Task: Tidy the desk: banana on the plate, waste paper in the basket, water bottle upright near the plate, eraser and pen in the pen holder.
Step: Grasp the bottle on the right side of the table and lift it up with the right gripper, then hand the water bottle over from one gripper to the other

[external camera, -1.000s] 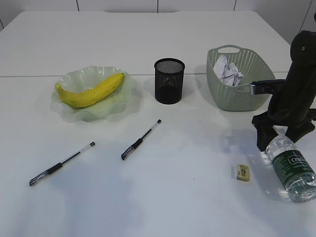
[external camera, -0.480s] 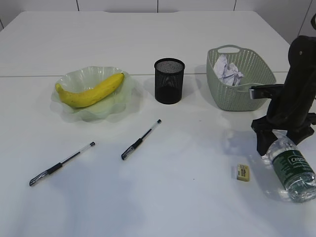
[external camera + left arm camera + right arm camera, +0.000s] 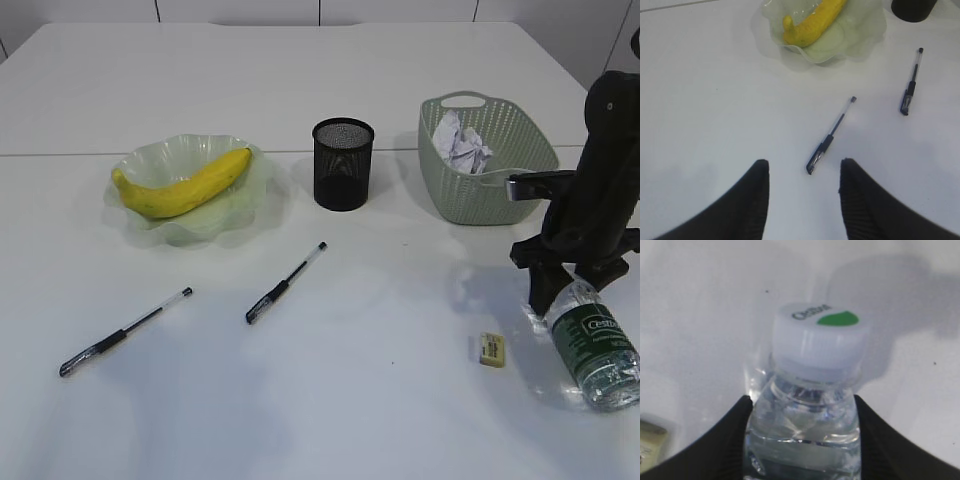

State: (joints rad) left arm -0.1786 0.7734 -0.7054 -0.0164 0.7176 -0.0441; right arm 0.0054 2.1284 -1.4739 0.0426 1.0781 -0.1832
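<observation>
While the water bottle lies on its side at the right edge of the exterior frame, the scene reads as follows.

Right gripper (image 3: pixel 562 297): lowered over the neck end of the water bottle (image 3: pixel 595 344); in the right wrist view its two black fingers (image 3: pixel 725 432) sit against both sides of the shoulder just below the white cap, so the jaws look pressed onto it.
Left gripper (image 3: pixel 802 195): hanging above bare table, jaws about half apart, nothing between them.
Banana (image 3: pixel 184 184): lying on the pale green plate (image 3: pixel 245 205), left of centre.
Pen holder (image 3: pixel 342 164): black mesh cup, upright, centre top.
Basket (image 3: pixel 500 200): upper right, with the crumpled waste paper (image 3: pixel 462 142) inside.
Eraser (image 3: pixel 491 349): on the table, just left of the bottle.
Pens: one (image 3: pixel 286 282) lower centre, another (image 3: pixel 124 332) lower left, both flat on the table and well apart.
</observation>
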